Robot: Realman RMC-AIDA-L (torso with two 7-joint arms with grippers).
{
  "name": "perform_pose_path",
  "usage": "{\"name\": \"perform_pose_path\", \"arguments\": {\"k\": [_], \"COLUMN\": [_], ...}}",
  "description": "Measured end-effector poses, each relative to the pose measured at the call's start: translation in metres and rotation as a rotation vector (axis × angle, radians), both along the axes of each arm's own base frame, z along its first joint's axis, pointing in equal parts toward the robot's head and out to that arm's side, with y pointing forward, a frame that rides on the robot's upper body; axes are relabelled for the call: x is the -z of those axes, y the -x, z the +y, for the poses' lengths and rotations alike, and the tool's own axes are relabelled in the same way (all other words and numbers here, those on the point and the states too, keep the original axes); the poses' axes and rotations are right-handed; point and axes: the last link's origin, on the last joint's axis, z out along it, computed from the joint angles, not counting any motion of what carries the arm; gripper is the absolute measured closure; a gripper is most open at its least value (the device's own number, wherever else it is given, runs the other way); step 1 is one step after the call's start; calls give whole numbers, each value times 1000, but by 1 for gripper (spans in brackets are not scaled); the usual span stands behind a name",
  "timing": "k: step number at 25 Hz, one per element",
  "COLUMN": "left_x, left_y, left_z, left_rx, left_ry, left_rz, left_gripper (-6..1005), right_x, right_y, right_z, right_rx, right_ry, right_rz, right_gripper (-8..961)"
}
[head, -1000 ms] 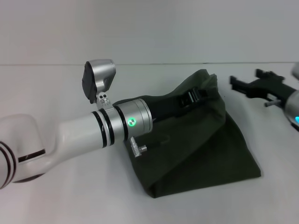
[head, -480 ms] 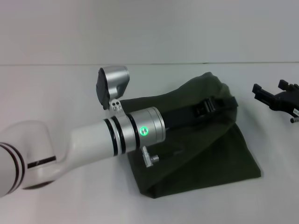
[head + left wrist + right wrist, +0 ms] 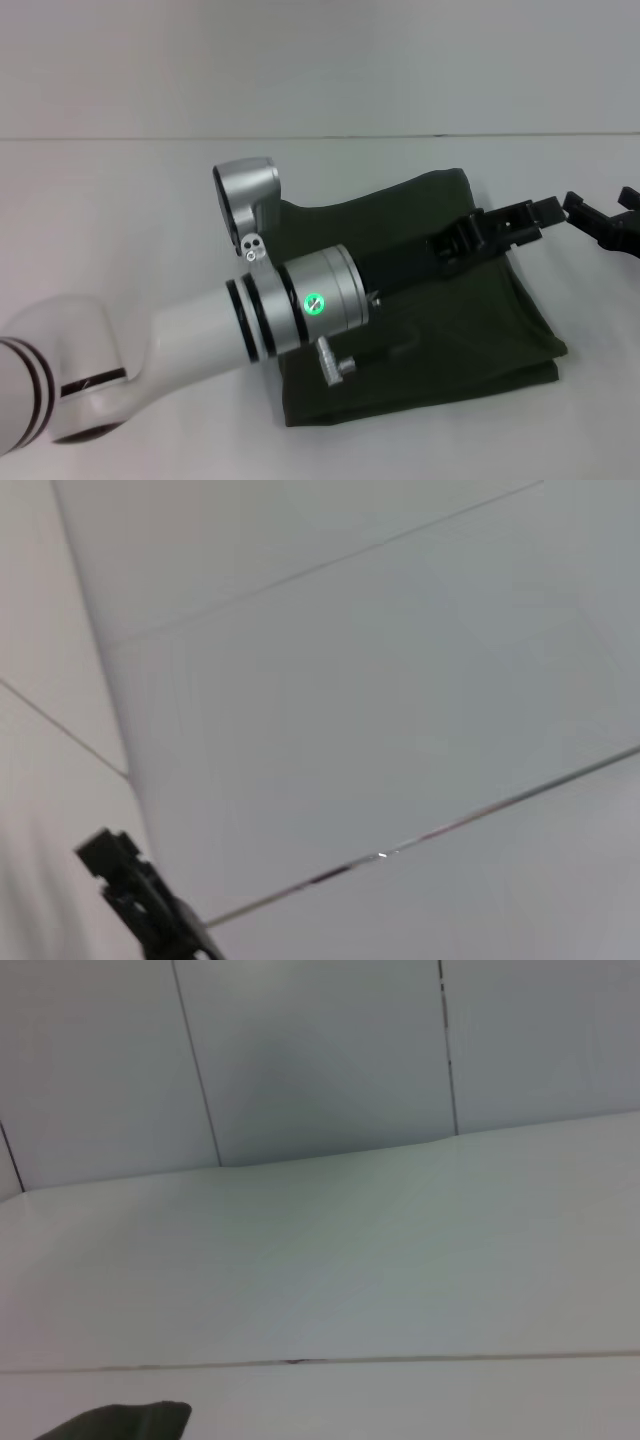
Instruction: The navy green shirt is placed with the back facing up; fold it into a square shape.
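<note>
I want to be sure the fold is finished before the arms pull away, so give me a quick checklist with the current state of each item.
1. Shirt lies flat on the table as a compact, roughly square bundle: ok.
2. Edges lined up: not ok, a lower layer sticks out along the near right edge.
3. Left tool released from the fabric: ok; it is in the air, its fingers past the shirt's right edge.
4. Right tool clear of the shirt: ok, it is off to the right, apart from the cloth.
5. Sleeves tucked in: cannot tell, the left arm hides part of the shirt.
</note>
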Motion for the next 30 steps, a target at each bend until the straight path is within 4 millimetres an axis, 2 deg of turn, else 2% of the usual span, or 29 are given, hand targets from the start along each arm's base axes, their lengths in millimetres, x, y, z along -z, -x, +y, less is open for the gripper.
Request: {"name": "perform_pose_path", "arguments": {"k": [1,5,9,12,16,22,24,26,30], "left_x": [-1,-15,-43,-70,-99,-108,-109,-109,-112], "left_y": [0,8,53,90,122,136,142,144,152], "left_z": [-5,-18,-25,-30,-35,-33,-18,-13,21], "left_rx": [19,156,248,249,175,113,-28,-69,-282], "left_ry": [10,26,-29,-99,-161,-148,-70,-43,63], "left_rz": [-18,-29,79,166,221,266,298,316,445], "left_gripper": [652,491,318,180,129,110,112,112,112], "right_x": [0,1,4,8,18,25,23,22,23], "right_y": [-1,3,25,40,39,24,22,22,18], "right_z": [-1,-13,-40,-61,-71,-72,-82,-86,-107], "right_rx": [0,-86,-347,-532,-580,-497,-519,-536,-602], "right_ry": [-1,35,155,283,400,437,437,439,469], "right_rz": [1,-6,-17,-44,-110,-158,-144,-142,-155], "right_gripper": [38,38,39,39,39,39,38,38,38]}}
